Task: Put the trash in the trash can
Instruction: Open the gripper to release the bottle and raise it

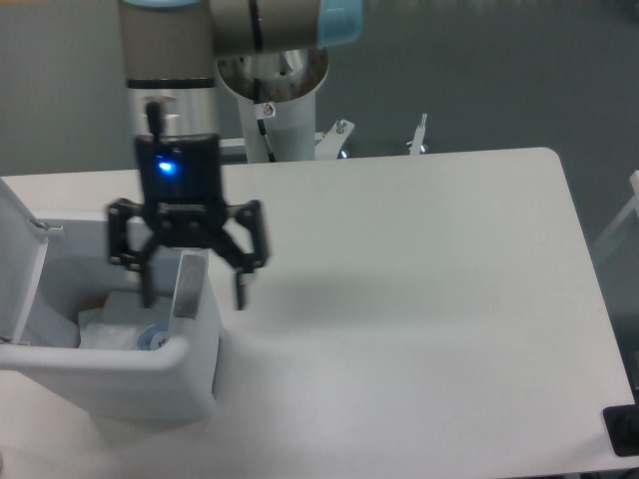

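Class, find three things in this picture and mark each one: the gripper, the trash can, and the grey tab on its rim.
gripper (191, 295): fixed camera view, midway between its two spread fingertips.
trash can (110, 361): fixed camera view, on its near white rim.
grey tab (187, 284): fixed camera view, on the middle of the tab.

Your work surface is a white table (419, 299) with rounded corners, its top plain and matte, set against a dark grey floor. Directly on it you have the white boxy trash can (120, 374), standing at the front left corner with its grey tab (187, 284) on the right rim and its lid (18, 261) hinged up at the left. A faint shadow lies on the tabletop just right of the can.
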Controlling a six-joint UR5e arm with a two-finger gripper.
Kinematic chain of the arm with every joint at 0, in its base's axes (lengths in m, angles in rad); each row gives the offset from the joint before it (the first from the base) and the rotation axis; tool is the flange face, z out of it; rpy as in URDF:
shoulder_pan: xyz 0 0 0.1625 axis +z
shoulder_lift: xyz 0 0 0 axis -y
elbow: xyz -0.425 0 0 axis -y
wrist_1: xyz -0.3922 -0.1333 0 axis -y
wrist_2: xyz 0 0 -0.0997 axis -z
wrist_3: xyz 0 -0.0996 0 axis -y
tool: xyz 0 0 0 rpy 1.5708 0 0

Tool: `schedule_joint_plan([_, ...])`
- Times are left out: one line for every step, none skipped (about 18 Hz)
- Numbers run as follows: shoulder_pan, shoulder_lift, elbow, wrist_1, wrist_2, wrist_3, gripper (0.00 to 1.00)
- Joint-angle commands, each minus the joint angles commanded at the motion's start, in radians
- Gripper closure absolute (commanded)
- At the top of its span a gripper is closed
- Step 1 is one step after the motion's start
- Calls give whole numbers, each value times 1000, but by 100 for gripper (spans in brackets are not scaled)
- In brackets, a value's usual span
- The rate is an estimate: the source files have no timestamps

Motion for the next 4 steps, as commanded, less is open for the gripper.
schedule_joint_plan([11, 0, 2, -12, -2, 35, 0])
schedule_joint_plan([15, 0, 2, -22, 2, 54, 0])
schedule_joint_plan([17, 3, -5, -22, 2, 54, 0])
schedule_joint_plan([20, 5, -14, -22, 2, 54, 0])
